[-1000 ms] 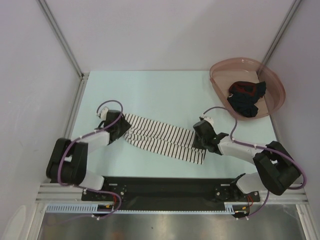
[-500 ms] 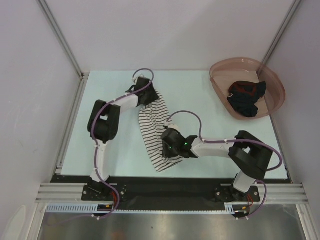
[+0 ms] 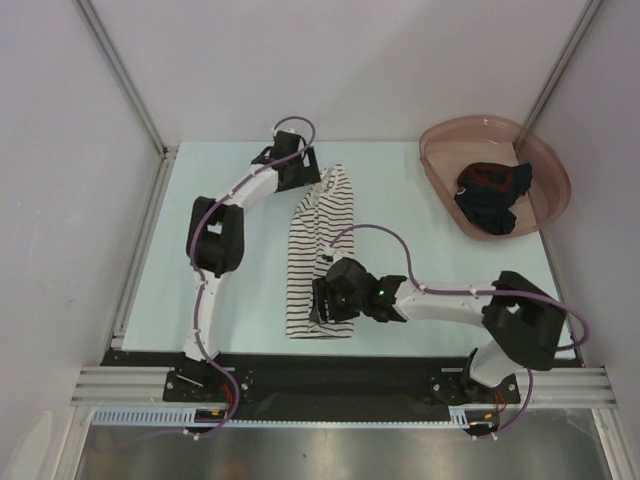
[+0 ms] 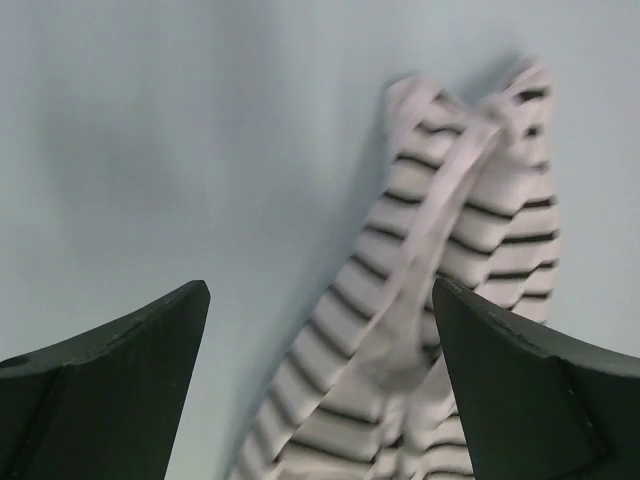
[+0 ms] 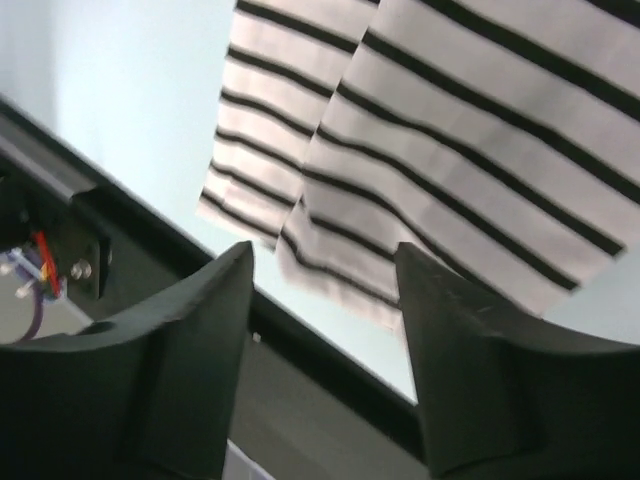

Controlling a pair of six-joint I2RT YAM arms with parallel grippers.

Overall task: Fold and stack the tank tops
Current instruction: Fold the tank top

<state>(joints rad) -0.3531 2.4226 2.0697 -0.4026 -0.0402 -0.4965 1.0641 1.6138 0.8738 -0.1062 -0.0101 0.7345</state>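
The white tank top with thin black stripes (image 3: 322,250) lies flat and lengthwise on the table, straps at the far end and hem near the front rail. My left gripper (image 3: 308,178) hovers at the strap end, open, and the straps (image 4: 450,200) lie loose under and ahead of its fingertips (image 4: 320,288). Over the hem end my right gripper (image 3: 325,308) is also open, and the hem (image 5: 330,260) is just beyond its tips (image 5: 322,250), not gripped. The dark navy and red tank top (image 3: 490,198) sits crumpled in the pink basin (image 3: 440,165).
The pink basin stands at the table's far right corner. A black rail (image 3: 330,375) runs along the near edge, just past the striped hem. Metal frame posts rise at the far left and far right corners.
Both grippers have opened and let go of the striped top. It swung from lying crosswise to lengthwise and now rests flat and straightened, with its hem nearer the front rail.
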